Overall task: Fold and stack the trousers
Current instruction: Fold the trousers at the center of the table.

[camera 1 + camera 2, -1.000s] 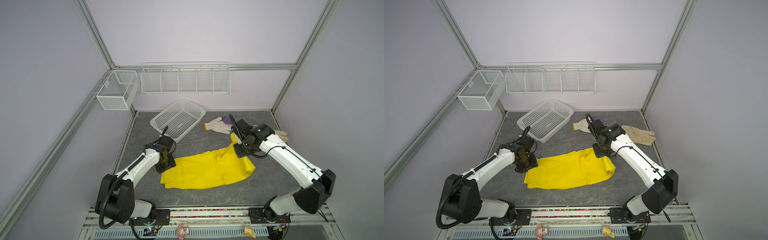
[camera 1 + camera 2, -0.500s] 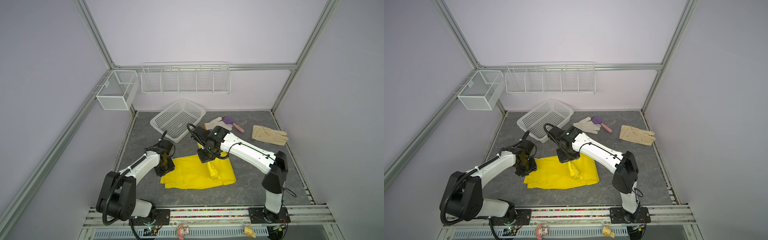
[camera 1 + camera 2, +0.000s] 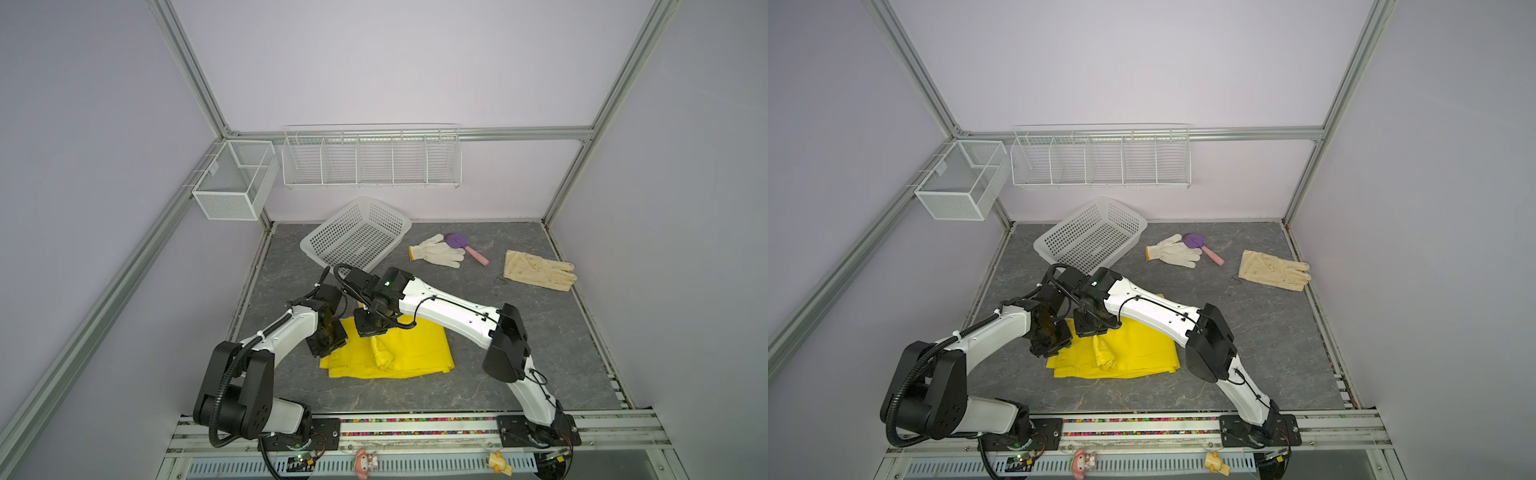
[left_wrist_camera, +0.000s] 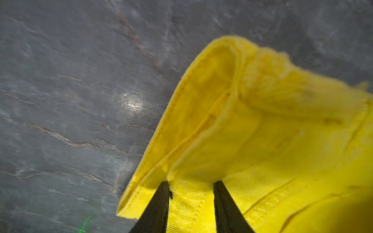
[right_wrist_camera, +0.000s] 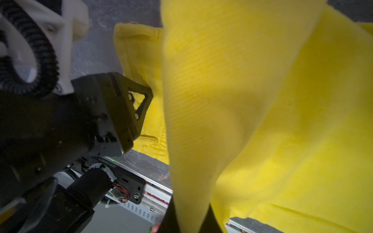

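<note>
Status, fold + stack:
- Trousers (image 3: 415, 353) lie left of centre on the counter (image 3: 561, 332), nearer its front edge than its back. In both top views they are already doubled into a rough rectangle, legs no longer spread.
- Not finished: a bunched ridge runs across the middle, and the layer at the far-left corner of the bundle is lifted.
- R gripper (image 3: 371, 329): fingers clenched on that lifted layer. In the R wrist view the cloth hangs straight out of them.
- L gripper (image 4: 191, 183): fingers stand apart w/ a stitched edge of the cloth between them. Can't tell if they pinch it.
- Left to do (my est.): lay the raised layer down, flatten the ridge, prob. one more fold, then stack. No second pair or stack spot seen.

Materials/shapes:
- Trousers: bright yellow, soft woven cloth w/ fine diagonal rib. Hems double-stitched, raw fuzzy seam inside. Drapes limp and creases easily.
- Counter: dark grey stone-look sheet, pale veins, slight sheen.
- Basket (image 3: 399, 216): white plastic, perforated, toward the back-left corner.
- Knit white glove (image 3: 436, 251) and cream leather-like glove (image 3: 538, 270) lie flat near the back edge, well apart from the trousers.
</note>
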Robot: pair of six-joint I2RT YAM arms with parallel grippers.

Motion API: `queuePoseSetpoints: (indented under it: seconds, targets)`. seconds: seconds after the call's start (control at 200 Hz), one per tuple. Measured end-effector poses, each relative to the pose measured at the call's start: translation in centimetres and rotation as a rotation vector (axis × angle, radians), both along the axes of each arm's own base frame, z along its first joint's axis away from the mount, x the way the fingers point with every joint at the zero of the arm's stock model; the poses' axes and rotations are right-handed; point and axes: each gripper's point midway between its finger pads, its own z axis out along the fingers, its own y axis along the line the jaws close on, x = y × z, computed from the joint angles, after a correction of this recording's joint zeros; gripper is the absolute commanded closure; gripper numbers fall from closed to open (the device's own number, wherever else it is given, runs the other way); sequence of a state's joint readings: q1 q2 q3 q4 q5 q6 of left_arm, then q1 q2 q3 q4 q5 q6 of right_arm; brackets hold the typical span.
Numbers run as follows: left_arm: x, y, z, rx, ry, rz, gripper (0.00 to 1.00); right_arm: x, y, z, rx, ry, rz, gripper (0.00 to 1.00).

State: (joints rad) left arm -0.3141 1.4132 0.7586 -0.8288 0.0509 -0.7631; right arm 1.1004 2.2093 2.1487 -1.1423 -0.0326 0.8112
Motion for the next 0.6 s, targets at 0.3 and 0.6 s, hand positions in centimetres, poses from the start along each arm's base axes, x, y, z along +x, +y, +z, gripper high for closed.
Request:
queuePoseSetpoints:
  seconds: [0.3, 0.6]
  targets:
    - [-0.3, 0.1, 2.6, -0.025, -0.074, 0.021, 0.63, 1.4, 5.0, -0.8, 0.211, 0.018, -0.082, 0.89]
    - [0.2, 3.7, 7.9, 0.102, -0.188, 0.097, 0.60, 1.0, 7.8, -3.4, 0.365, 0.089, -0.106, 0.88]
